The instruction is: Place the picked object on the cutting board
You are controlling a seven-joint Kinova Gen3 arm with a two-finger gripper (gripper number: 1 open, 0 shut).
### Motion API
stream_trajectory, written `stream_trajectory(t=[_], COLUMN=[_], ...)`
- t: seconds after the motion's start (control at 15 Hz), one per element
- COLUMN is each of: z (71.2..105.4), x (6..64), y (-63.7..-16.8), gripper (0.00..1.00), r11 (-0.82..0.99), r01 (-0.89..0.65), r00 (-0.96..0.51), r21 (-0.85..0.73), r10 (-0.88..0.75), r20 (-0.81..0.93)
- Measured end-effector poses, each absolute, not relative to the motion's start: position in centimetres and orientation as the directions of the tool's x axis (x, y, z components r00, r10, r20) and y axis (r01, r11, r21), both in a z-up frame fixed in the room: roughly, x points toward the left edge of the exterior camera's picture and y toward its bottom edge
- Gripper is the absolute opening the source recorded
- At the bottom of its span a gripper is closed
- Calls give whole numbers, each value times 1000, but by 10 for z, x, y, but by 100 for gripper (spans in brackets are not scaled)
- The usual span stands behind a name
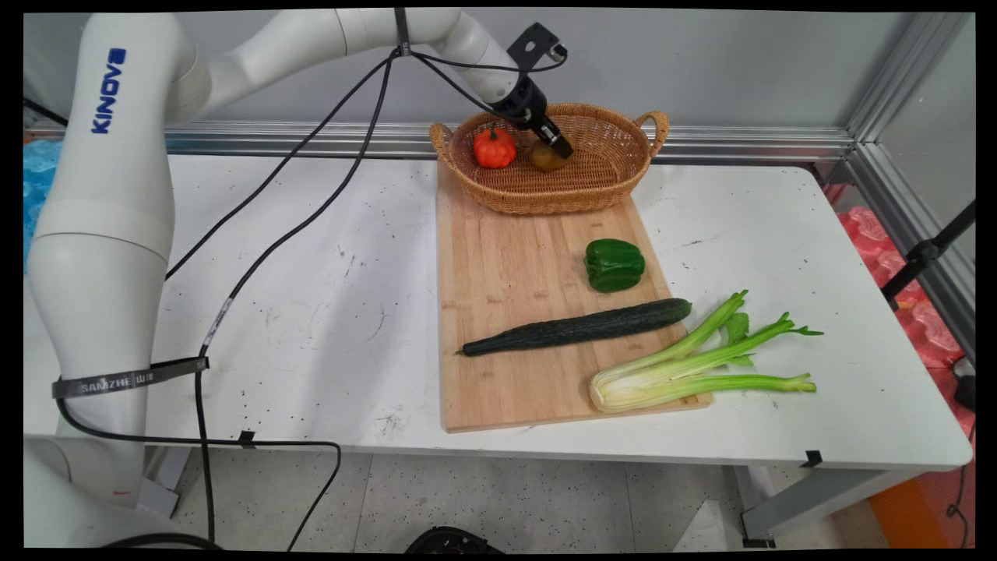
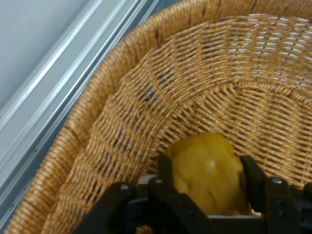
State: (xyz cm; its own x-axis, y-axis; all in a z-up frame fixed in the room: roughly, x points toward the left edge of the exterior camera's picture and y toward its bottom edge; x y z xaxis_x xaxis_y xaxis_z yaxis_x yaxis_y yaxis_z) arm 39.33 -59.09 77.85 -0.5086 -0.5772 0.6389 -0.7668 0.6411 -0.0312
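Note:
My gripper (image 1: 559, 148) reaches down into the woven wicker basket (image 1: 615, 117) at the back of the table. Its two fingers are shut on a yellowish-brown potato (image 1: 545, 158), one finger on each side. In the hand view the potato (image 2: 204, 151) fills the space between the fingers of the gripper (image 2: 208, 168), just above the basket's woven floor and close to the basket's wall (image 2: 97, 97). A small orange-red pumpkin (image 1: 494, 146) lies in the basket to the left of the gripper, apart from it.
A wooden cutting board (image 1: 506, 257) lies in front of the basket. On it are a green bell pepper (image 1: 614, 265) and a long dark cucumber (image 1: 576, 327). Celery stalks (image 1: 701, 362) overhang its right front corner. Black cables hang from the arm over the white table (image 1: 311, 296).

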Motion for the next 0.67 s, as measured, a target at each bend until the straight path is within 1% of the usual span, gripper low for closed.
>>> stream_trajectory(t=[0.27,0.67], z=[791,835], x=[385,355], y=[-586,-568], gripper=[0,0], r11=[649,683], r01=[-760,-726], r00=[-515,-554], r21=[-37,-80], r10=[-565,-512], r20=[644,656])
